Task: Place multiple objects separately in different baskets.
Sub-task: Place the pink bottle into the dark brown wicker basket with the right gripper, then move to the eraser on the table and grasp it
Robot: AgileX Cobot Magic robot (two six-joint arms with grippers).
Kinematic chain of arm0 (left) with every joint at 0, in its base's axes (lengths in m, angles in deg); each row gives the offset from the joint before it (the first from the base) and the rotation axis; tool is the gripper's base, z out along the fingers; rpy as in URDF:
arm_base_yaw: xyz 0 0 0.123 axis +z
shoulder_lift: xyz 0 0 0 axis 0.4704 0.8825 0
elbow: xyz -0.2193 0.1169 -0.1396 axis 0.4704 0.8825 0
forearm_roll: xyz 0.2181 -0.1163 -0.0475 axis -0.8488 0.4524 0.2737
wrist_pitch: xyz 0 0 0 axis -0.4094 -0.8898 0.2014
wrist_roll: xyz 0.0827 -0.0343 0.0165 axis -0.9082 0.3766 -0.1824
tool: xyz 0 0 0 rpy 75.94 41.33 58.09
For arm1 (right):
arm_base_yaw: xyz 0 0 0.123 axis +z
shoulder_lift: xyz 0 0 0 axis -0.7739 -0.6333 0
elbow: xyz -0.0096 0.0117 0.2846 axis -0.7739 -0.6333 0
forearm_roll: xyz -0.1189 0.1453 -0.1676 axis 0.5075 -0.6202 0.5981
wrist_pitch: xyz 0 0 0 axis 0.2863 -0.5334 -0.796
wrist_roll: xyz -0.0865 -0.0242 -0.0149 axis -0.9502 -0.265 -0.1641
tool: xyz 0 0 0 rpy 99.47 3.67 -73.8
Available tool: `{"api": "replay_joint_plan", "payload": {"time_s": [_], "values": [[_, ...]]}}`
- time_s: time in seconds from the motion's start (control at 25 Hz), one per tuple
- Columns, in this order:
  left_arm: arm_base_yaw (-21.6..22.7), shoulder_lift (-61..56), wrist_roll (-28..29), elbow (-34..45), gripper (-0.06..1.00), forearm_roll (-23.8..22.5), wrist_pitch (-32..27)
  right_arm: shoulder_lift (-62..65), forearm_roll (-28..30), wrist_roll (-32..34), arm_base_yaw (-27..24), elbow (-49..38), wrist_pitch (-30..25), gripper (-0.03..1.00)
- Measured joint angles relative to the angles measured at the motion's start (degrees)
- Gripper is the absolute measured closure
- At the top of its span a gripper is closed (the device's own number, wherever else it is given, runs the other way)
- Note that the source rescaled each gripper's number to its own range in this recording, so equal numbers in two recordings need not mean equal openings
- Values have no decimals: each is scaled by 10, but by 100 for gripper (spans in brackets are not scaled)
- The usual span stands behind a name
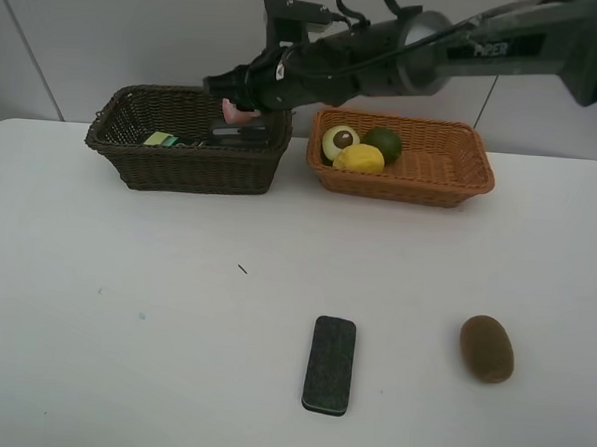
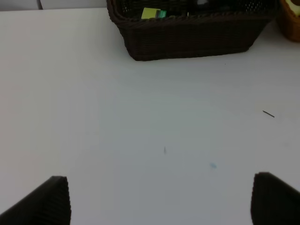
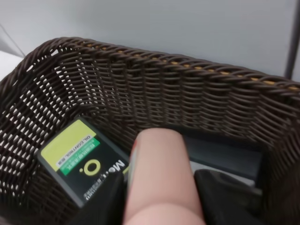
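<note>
White table (image 1: 123, 324) | black eraser (image 1: 329, 364), kiwi (image 1: 486, 348) lying | dark basket (image 1: 181, 167): pink bottle (image 3: 159, 173) clamped

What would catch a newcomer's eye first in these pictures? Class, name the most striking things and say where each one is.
The right gripper reaches across over the dark brown basket, clamped on a pink bottle. Beside it, the orange basket holds a lemon, a halved avocado and a green fruit. Out on the white table lie a black eraser and a brown kiwi, apart.
</note>
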Motion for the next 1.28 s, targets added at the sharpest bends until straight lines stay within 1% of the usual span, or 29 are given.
{"api": "replay_joint_plan", "payload": {"time_s": [0.04,0.08,0.12,0.16,0.2,0.24,0.28,0.36,0.4,0.44,0.52,0.64,0.76,0.88,0.92,1.0,1.12,1.2,1.28], "values": [[0,0,0,0,-4,0,0,-8,0,0,0,0,24,81],[0,0,0,0,-4,0,0,-15,-2,0,0,0,42,68],[0,0,0,0,-4,0,0,-19,-6,0,0,0,59,51],[0,0,0,0,-4,0,0,-23,-15,0,0,0,68,37],[0,0,0,0,-4,0,0,-24,-22,0,0,0,72,28],[0,0,0,0,-4,0,0,-25,-30,0,0,0,71,22],[0,0,0,0,-4,0,0,-26,-33,0,0,0,70,18],[0,0,0,0,-4,0,0,-25,-35,0,0,0,59,15],[0,0,0,0,-4,0,0,-24,-36,0,0,0,46,14],[0,0,0,0,-4,0,0,-21,-36,0,0,0,21,14],[0,0,0,0,-4,0,0,-4,-37,0,0,0,-52,13],[0,0,0,0,-4,0,0,48,-37,0,0,0,-224,13],[0,0,0,0,-4,0,0,110,-37,0,0,1,-436,13],[0,0,0,0,-4,0,0,154,-36,-5,0,1,-602,13],[0,0,0,0,-4,0,0,164,-36,-8,0,1,-637,13],[0,0,0,0,-4,0,0,177,-42,-13,0,-3,-658,13],[1,0,0,0,-4,0,0,197,-85,-13,0,-31,-663,13],[6,0,0,0,-4,0,0,211,-127,-12,3,-75,-663,13],[9,0,0,0,-4,0,0,228,-150,2,17,-127,-663,13]]}}
